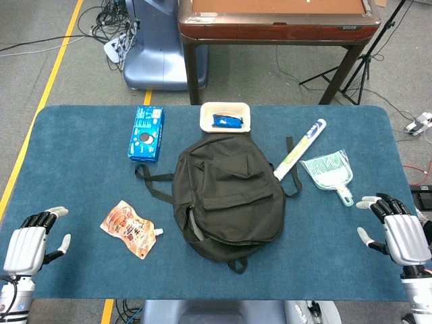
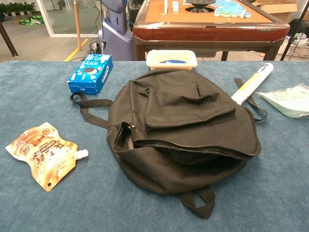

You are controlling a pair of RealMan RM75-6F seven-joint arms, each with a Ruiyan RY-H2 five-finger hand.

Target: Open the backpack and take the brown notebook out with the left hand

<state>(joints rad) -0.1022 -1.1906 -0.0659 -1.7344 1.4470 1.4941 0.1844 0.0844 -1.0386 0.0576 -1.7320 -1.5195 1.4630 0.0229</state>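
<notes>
Black fabric backpack (image 1: pixel 228 194) lies flat mid-table on the blue cloth-covered table (image 1: pixel 81 142), carry loop toward the robot, straps trailing out to either side. Zipper partly parted along the near-left edge in the chest view; interior dark, brown notebook not visible from either camera (possibly inside, cannot tell). Left hand (image 1: pixel 30 244) hovers over the near-left table edge, fingers apart, holding nothing, well apart from the bag. Right hand (image 1: pixel 398 233) at the near-right edge, likewise spread and empty. Orange spouted pouch (image 1: pixel 130 229) lies between left hand and bag. Blue cookie box (image 1: pixel 146 133) far-left. White tray (image 1: pixel 226 117) just behind the bag. White tube (image 1: pixel 300 148) and green dustpan (image 1: pixel 329 171) to the right.
</notes>
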